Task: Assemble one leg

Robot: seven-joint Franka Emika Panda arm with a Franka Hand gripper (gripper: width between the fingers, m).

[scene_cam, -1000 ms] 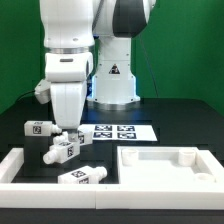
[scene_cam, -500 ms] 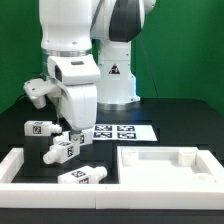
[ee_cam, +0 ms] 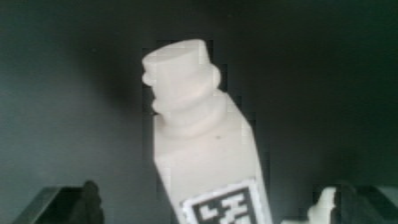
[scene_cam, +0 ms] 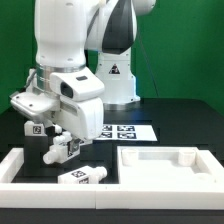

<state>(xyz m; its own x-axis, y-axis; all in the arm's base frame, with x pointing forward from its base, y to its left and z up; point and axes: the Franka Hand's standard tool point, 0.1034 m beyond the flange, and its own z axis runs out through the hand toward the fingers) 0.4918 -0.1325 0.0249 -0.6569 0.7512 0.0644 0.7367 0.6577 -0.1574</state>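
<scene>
Leg (scene_cam: pixel 62 148) nearest my hand is lying on its side on the black table (scene_cam: pixel 185 120), just inside the white border rail (scene_cam: pixel 18 166) on the exterior view's left, and it is sitting where it sat a second ago. What is changing is me: over the last second I have been turning my wrist about the vertical and sinking toward the leg, so my gripper (scene_cam: pixel 60 134) is now hanging just above it. In the wrist view the leg (ee_cam: pixel 205 130) is filling the frame, with its tag between my fingers (ee_cam: pixel 63 205), which are standing wide apart on either side and not touching it. I am reading this as the approach nearly finishing and the grasp not yet made. Whether my fingertips are already down level with the leg is hard to say, since my own hand is hiding them from outside. The white panel (scene_cam: pixel 165 160) is waiting well apart.
</scene>
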